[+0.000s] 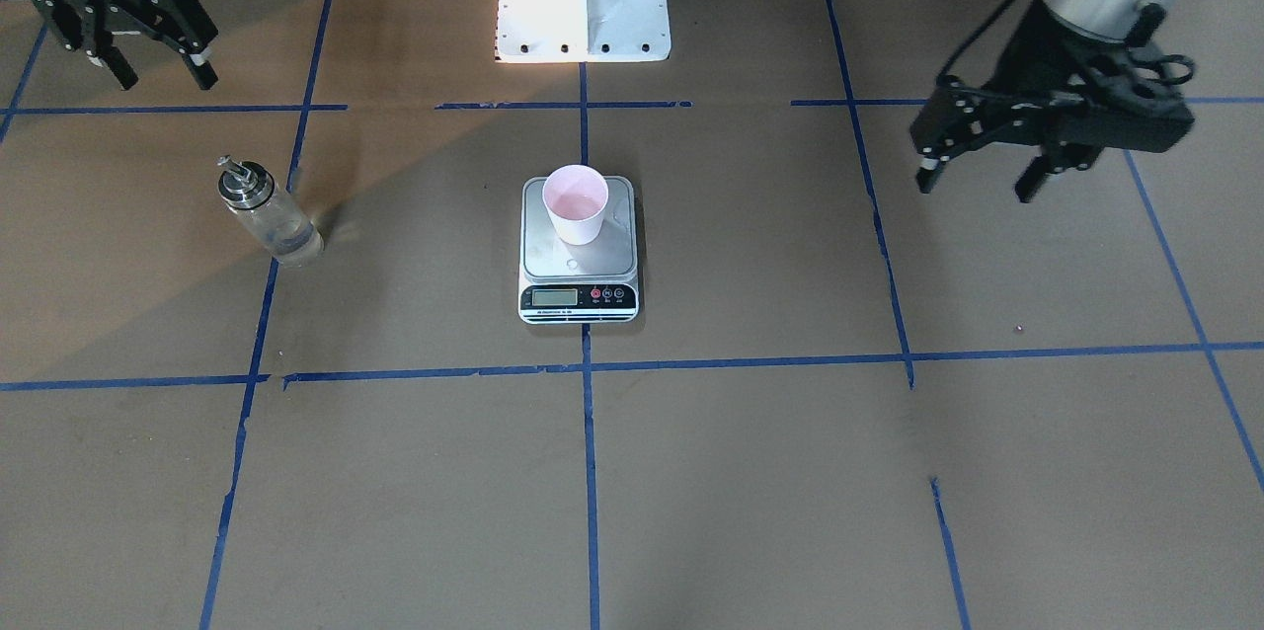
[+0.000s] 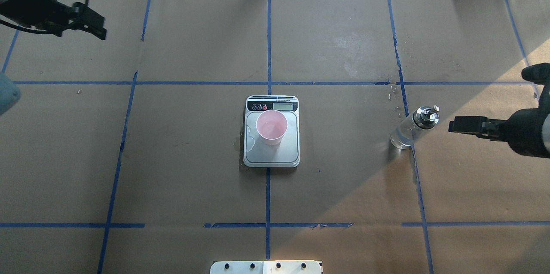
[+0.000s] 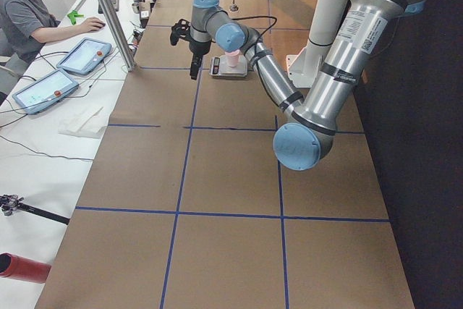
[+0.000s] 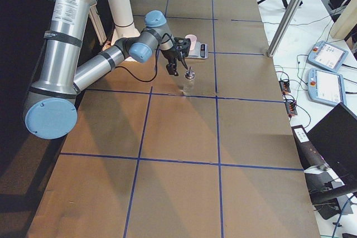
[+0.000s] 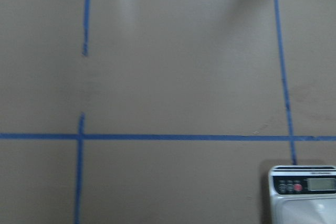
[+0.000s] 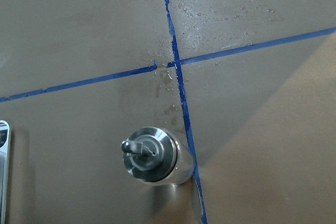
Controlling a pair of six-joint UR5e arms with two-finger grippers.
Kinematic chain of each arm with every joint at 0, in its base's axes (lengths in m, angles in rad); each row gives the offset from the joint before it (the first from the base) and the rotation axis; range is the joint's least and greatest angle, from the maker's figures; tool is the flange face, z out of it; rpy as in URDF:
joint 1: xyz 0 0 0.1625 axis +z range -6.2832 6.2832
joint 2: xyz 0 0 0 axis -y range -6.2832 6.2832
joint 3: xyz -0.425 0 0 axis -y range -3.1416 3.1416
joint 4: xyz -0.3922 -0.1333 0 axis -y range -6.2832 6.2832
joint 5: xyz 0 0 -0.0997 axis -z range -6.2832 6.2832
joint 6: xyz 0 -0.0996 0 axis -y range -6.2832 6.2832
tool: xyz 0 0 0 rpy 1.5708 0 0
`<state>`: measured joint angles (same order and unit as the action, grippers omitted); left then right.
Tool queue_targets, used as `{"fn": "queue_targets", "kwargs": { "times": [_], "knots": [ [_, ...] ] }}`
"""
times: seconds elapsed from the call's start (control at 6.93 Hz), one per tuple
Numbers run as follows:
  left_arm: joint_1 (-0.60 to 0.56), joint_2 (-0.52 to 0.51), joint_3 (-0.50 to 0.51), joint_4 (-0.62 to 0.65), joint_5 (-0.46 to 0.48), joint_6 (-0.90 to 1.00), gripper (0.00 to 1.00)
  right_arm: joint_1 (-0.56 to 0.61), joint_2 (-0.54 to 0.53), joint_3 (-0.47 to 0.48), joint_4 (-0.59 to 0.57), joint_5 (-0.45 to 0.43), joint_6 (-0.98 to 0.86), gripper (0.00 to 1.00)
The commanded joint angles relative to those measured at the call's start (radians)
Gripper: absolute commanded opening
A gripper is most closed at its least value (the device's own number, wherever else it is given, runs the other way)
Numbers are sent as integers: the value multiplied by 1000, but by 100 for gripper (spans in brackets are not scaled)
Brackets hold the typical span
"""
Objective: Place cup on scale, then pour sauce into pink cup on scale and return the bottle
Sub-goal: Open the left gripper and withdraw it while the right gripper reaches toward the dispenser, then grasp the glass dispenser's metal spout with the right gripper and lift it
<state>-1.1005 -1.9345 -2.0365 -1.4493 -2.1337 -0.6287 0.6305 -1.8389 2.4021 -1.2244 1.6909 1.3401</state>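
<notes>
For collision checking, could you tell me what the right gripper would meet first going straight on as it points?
Probably the bottle: the right gripper points down towards its metal top. Depth is unclear, so it might pass beside and meet the table instead.

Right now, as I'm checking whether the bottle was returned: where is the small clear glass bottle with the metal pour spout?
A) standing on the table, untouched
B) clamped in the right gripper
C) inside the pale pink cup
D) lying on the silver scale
A: the clear glass bottle stands upright on the brown table, apart from the open right gripper and off the scale.
</notes>
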Motion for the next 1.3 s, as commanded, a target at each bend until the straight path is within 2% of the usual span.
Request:
{"fn": "queue_targets", "kwargs": {
  "times": [0.0,0.29,0.43,0.58,1.01,1.15],
  "knots": [
    [-91,110,40,0,1,260,100,-214,-3,-39,19,-308,85,100],
    [-154,188,97,-13,2,566,100,-313,3,-166,116,-536,97,100],
    [-169,195,110,-14,6,584,100,-336,13,-229,197,-594,97,100],
    [-171,203,111,-16,8,584,100,-353,42,-285,222,-634,94,100],
    [-190,203,119,-16,9,584,100,-408,96,-366,223,-799,79,100],
    [-190,203,119,-17,9,583,100,-411,145,-433,223,-848,77,100]
  ]
}}
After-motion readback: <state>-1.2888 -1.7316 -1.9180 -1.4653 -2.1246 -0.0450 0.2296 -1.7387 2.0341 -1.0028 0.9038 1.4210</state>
